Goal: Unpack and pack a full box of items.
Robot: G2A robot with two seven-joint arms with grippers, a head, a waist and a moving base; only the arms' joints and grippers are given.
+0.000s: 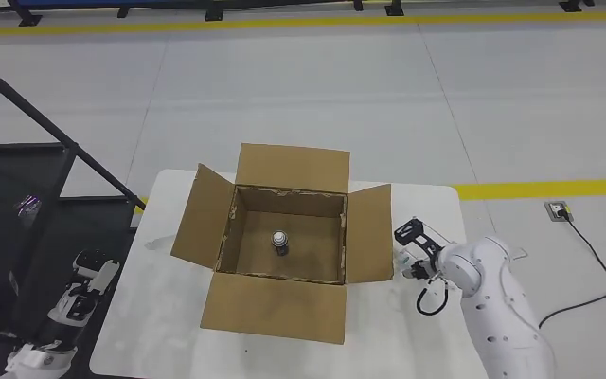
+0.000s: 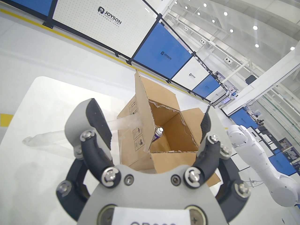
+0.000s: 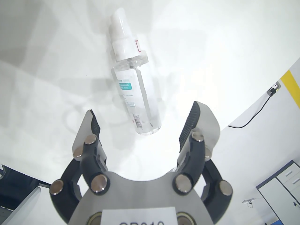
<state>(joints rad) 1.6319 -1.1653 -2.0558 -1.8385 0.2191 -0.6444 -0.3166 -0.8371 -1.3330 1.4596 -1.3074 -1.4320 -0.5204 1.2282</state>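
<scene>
1 spray bottle (image 3: 131,90) on the tabletop (image 3: 58,47) beneath the gaping right claw (image 3: 144,111): descend squarely astride its mid-body, then clench.

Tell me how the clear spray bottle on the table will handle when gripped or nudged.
The spray bottle is round and lies on its side, so a nudge would probably roll it. Its smooth clear wall may slip in a loose grip.

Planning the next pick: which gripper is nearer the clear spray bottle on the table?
Right. The right gripper hovers open just over the spray bottle; the left gripper sits beyond the cardboard box.
</scene>
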